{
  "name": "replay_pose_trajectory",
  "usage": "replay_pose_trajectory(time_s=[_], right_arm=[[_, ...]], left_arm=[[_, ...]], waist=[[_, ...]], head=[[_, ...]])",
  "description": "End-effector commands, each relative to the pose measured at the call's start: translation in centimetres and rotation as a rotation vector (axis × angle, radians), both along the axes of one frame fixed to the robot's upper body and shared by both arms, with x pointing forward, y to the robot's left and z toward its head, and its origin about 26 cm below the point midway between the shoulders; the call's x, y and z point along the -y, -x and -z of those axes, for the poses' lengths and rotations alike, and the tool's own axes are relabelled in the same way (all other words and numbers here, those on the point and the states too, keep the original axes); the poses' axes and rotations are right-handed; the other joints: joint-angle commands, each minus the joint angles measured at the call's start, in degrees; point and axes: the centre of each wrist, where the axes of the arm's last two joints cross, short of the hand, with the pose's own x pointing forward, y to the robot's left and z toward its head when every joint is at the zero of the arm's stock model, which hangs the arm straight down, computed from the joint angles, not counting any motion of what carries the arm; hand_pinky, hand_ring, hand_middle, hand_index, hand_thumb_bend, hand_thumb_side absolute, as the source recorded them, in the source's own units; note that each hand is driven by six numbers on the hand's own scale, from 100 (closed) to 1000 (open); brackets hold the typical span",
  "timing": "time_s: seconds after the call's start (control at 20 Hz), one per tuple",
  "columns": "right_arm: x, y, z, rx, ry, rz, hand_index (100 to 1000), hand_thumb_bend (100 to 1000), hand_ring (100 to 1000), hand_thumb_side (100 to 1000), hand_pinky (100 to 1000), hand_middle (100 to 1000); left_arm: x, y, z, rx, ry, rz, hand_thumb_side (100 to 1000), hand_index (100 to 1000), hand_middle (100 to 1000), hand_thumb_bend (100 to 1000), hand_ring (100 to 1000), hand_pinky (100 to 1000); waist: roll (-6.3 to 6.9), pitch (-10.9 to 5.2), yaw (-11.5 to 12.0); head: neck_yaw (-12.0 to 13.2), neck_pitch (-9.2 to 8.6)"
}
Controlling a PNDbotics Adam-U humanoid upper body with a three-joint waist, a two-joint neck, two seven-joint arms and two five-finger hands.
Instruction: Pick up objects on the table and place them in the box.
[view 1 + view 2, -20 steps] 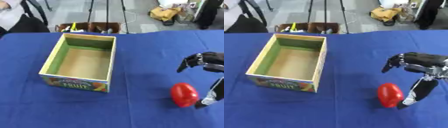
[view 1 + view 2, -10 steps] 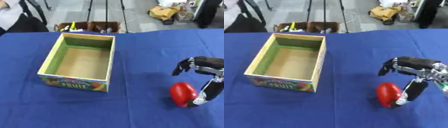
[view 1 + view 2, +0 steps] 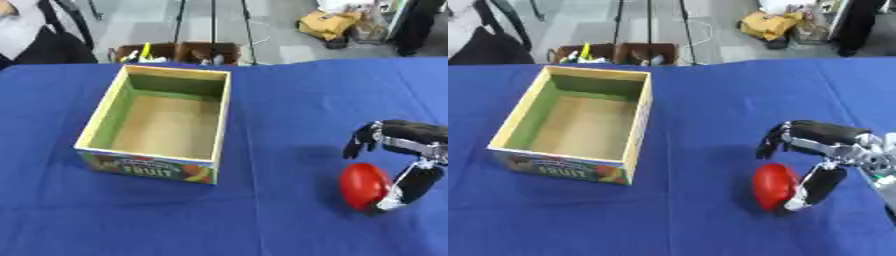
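Note:
A red rounded object (image 3: 361, 185) lies on the blue tablecloth (image 3: 280, 100) at the right. My right hand (image 3: 411, 137) hangs over it from the right. Its thumb (image 3: 820, 185) rests against the object's right side, and its curled fingers (image 3: 773, 144) hover just above and behind the object, a small gap away. An open cardboard fruit box (image 3: 223, 120) with green inner walls stands at the left, and nothing shows inside it. My left hand appears in neither view.
Past the table's far edge stand low brown crates (image 3: 179, 51) with small items, tripod legs and a yellow bag (image 3: 328, 22) on the floor. A seated person (image 3: 35, 40) shows at the far left corner, away from the table's objects.
My right hand has dropped lower and closed in on the red object. Its thumb now lies along the object's right side. The object and the box stayed put.

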Motion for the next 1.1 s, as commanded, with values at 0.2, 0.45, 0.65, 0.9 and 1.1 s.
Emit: replay_pose_trajectory(time_s=[0.2, 0.45, 0.65, 0.9, 1.1], right_arm=[[0.26, 0.13, -0.74, 0.035, 0.009, 0.01, 613, 737, 698, 305, 633, 511], [0.31, 0.15, -0.63, 0.036, 0.002, 0.017, 578, 725, 680, 305, 615, 492], [0.34, 0.15, -0.62, 0.036, -0.002, 0.021, 552, 660, 634, 315, 581, 476], [0.48, 0.1, -0.42, 0.032, -0.012, 0.045, 589, 658, 635, 323, 576, 514], [0.7, -0.02, 0.07, 0.02, 0.013, 0.062, 628, 661, 675, 327, 591, 566]], left_arm=[[-0.11, 0.16, -0.75, 0.019, -0.023, -0.001, 809, 489, 427, 100, 285, 298], [-0.11, 0.15, -0.75, 0.018, -0.024, -0.001, 809, 488, 427, 100, 285, 298], [-0.11, 0.15, -0.75, 0.018, -0.024, 0.0, 809, 488, 427, 100, 285, 299], [-0.12, 0.14, -0.76, 0.018, -0.024, -0.001, 809, 488, 427, 100, 286, 299], [-0.1, 0.12, -0.77, 0.019, -0.023, -0.001, 809, 487, 427, 100, 286, 299]], waist=[[-0.13, -0.89, -0.2], [-0.16, -0.89, -0.2], [-0.18, -0.89, -0.2], [-0.22, -0.81, -0.2], [-0.22, -0.69, -0.3]], head=[[0.1, -0.47], [0.1, -0.42], [0.1, -0.45], [0.1, -0.59], [0.0, -0.82]])
